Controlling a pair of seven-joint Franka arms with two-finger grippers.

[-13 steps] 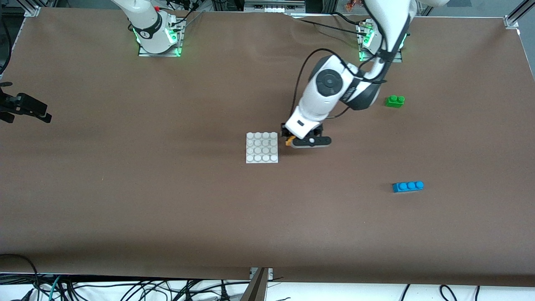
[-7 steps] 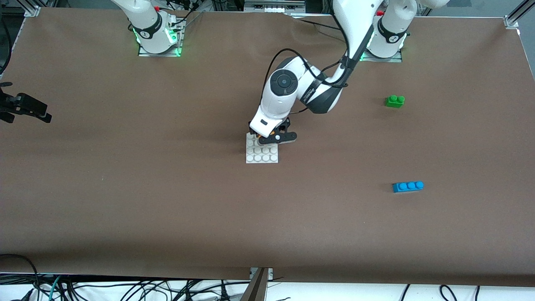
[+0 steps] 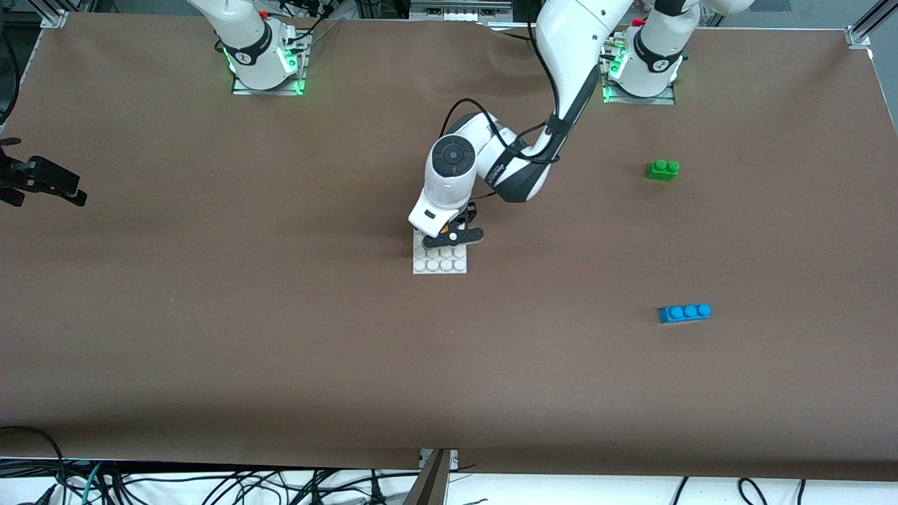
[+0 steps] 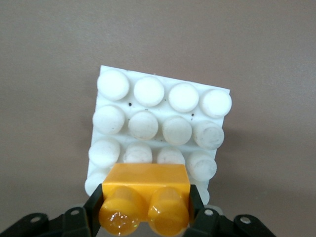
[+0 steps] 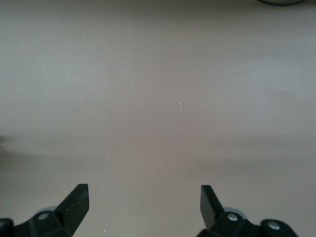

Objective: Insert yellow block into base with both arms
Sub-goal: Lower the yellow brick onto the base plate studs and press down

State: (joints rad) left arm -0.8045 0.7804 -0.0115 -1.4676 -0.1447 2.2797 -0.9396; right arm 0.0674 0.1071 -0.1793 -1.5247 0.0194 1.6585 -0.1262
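Yellow block (image 4: 146, 195) sits clamped in our left claw (image 4: 146, 210), studs facing the wrist camera, hanging over the edge of the base (image 4: 101, 79) that lies farther from the front camera. We see the white base (image 3: 440, 266) flat on the brown tabletop (image 3: 280, 315), mid-table. Right claw (image 5: 143, 205) is spread wide with nothing in it, over bare tabletop, that arm waiting. Green brick (image 3: 662, 170) and blue brick (image 3: 685, 313) lie toward the left arm's end, well apart from the base.
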